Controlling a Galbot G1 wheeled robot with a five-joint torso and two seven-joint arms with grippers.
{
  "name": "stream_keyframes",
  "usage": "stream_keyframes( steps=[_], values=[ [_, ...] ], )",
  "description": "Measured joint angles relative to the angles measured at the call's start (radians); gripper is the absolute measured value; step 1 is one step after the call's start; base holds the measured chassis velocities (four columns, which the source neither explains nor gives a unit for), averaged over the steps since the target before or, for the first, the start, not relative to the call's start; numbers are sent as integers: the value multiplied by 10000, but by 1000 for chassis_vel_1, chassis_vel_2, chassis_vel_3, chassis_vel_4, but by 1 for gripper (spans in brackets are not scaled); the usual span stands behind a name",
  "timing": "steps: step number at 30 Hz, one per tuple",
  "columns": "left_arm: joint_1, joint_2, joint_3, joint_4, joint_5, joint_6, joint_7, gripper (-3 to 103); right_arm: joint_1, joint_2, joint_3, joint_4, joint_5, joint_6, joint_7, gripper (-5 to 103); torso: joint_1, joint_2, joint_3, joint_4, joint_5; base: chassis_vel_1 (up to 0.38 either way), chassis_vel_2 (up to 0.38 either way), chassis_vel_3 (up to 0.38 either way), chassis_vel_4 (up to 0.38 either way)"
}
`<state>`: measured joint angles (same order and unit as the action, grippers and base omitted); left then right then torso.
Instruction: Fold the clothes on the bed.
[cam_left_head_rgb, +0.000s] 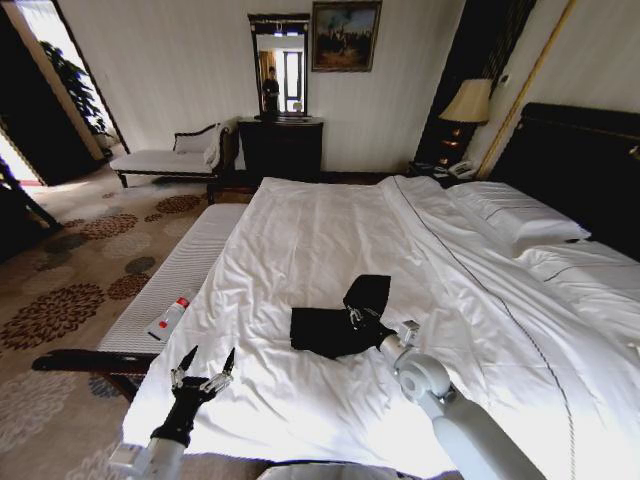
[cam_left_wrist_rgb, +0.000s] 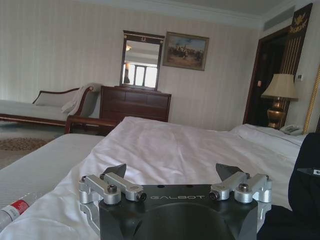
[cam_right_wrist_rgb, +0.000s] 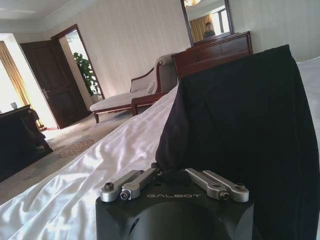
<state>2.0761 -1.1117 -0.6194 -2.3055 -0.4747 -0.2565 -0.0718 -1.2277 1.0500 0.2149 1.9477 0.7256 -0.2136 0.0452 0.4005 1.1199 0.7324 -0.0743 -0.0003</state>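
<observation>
R gripper (cam_left_head_rgb: 358, 318) prob. pinching black clothes (cam_left_head_rgb: 335, 325) on bed (cam_left_head_rgb: 320, 230); L gripper (cam_left_head_rgb: 203, 366) fingers spread, idle.

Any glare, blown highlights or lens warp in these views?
Head view: wide-angle bowing at the edges, bright doorway top left. Left wrist view: hazy, mirror reflecting a bright window. Right wrist view: sheen on the sheet, black garment dark and featureless.

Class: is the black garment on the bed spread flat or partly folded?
Partly folded: the clothes lie bunched, one flap raised at the right gripper on the bed.
</observation>
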Motion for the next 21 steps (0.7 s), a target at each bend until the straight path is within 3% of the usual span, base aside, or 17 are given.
stream_keyframes(
  steps=[21],
  values=[
    [0,0,0,0,0,0,0,100,273,1242,-983,-766,-294,307,-135,7,-1,0,0,0,0,0,0,0,0]
  ],
)
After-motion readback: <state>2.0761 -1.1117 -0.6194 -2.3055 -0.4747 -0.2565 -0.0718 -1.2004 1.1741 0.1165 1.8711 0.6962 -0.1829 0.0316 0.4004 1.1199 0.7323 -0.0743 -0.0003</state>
